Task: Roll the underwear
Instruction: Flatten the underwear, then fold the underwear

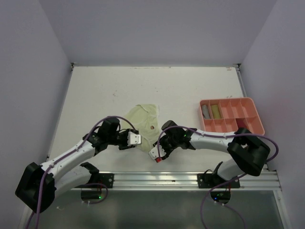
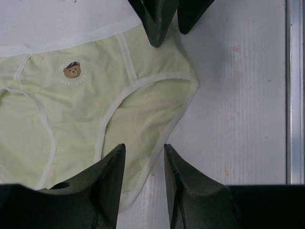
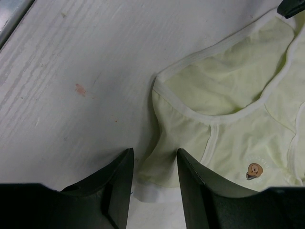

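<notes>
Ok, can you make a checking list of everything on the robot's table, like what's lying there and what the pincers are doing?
Surface: white table, scuffed, with a few small reddish spots.
Job's things: yellow-green underwear lies flat and unrolled near the front; a grey bundle and a tan bundle sit in the pink tray on the right.
Clutter: nothing seen.
Pincers: left pincer and right pincer are both slightly open, each over an edge of the underwear.
Cables: purple cables loop along both arms.
Surroundings: plain pale walls; metal rail at the near edge.
</notes>
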You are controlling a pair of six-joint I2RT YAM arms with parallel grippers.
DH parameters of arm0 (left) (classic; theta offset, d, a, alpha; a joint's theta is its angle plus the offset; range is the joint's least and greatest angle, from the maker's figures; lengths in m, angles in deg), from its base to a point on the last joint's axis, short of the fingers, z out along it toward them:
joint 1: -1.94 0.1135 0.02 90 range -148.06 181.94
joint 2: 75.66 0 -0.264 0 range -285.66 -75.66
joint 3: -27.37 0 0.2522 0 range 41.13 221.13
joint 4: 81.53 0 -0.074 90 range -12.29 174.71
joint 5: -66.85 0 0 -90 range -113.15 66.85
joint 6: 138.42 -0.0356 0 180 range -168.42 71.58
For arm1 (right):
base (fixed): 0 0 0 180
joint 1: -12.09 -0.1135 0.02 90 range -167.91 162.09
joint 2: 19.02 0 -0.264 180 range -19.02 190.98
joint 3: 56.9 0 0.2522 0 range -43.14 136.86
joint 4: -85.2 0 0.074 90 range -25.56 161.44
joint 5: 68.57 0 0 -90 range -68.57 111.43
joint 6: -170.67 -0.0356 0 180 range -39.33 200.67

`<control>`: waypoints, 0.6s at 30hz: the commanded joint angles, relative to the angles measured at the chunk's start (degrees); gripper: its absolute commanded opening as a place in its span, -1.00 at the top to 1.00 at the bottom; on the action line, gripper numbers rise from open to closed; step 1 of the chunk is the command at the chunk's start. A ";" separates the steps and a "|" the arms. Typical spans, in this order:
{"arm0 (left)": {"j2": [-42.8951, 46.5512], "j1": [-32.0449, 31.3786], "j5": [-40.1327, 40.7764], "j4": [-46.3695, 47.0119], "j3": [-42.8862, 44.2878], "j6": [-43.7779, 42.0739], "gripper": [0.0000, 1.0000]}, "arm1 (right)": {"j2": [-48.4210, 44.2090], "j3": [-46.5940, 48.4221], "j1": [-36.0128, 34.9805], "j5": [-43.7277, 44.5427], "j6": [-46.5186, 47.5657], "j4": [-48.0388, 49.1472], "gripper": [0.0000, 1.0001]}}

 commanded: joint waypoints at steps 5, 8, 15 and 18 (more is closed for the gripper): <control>-2.75 -0.53 4.15 3.88 -0.55 0.82 0.17 | 0.59 2.10 -1.02 0.32 -0.72 1.93 0.09; -3.10 0.51 5.04 5.38 -0.03 4.78 0.18 | 1.21 2.02 -1.63 0.15 -0.90 2.19 0.19; -3.89 12.37 1.52 2.31 3.22 6.30 0.15 | 2.97 2.10 -1.98 0.76 -3.36 2.73 1.00; -3.10 15.90 1.95 1.25 4.81 4.53 0.12 | 1.13 4.38 -1.90 -0.38 -6.78 -1.22 1.00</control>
